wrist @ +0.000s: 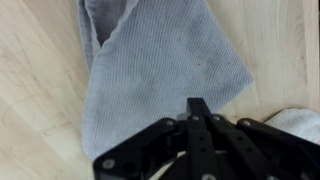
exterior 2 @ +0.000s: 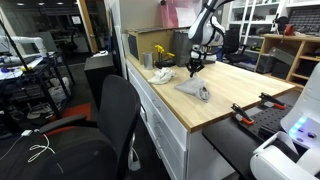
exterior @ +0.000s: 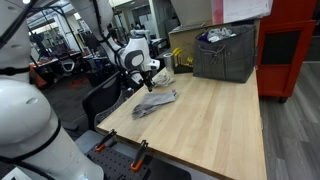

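White rounded arm [exterior: 133, 48], black joint rings, matte black jaws on angular linkage bars, round pivot pins

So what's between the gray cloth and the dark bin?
Bare wooden tabletop. In an exterior view the gray cloth and the dark bin sit apart with bare tabletop between them.

A light wooden tabletop [exterior: 215, 125] ran through both exterior views, with white drawers [exterior 2: 165, 125] under its long edge. A grey fabric bin [exterior: 225, 55] stood at its far end toward one o'clock, and a red cabinet [exterior: 292, 50] rose beside it at three o'clock. A black office chair [exterior 2: 105, 115] waited at seven o'clock. A wooden shelf [exterior 2: 290, 55] stood at two o'clock, and the cluttered lab behind lay dim over a dark floor [exterior: 60, 98]
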